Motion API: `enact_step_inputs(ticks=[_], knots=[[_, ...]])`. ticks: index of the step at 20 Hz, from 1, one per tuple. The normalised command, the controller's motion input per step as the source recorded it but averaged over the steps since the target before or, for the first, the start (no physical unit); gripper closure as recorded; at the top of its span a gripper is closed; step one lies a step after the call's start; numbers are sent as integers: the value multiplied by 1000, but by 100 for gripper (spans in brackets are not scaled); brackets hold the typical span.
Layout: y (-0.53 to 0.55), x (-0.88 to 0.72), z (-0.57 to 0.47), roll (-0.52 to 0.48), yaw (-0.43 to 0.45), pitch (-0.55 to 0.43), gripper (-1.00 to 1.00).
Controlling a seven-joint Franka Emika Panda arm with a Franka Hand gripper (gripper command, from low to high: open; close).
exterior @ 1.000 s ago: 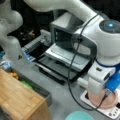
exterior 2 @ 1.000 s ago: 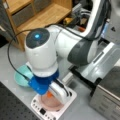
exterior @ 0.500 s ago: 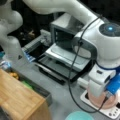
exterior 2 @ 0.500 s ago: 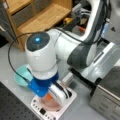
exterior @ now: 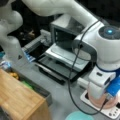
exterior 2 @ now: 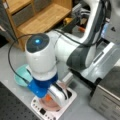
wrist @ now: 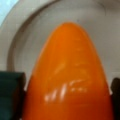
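In the wrist view a glossy orange carrot-shaped object [wrist: 67,72] fills the space between my gripper's [wrist: 63,100] two dark fingers [wrist: 10,96], tip pointing up the frame, over a pale round dish [wrist: 30,32]. Both pads seem to press on its sides. In both front views the gripper [exterior: 100,93] [exterior 2: 57,96] points straight down into a pink bowl [exterior: 100,103] [exterior 2: 47,105], which sits on a white scale [exterior: 111,112] [exterior 2: 51,114]. The arm's wrist hides the fingertips there.
A teal plate [exterior: 80,116] [exterior 2: 21,76] lies beside the scale. A toaster oven with its door down [exterior: 65,40] stands behind it. A wooden block [exterior: 17,100] is at a front view's lower left, and wooden shelving [exterior 2: 37,17] at a front view's top.
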Motion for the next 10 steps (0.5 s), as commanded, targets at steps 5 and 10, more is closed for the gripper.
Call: enact_step_inputs(ticks=[5, 10], knots=[[14, -35, -74, -203, 3, -100, 100], [7, -50, -71, -203, 3, -104, 100]])
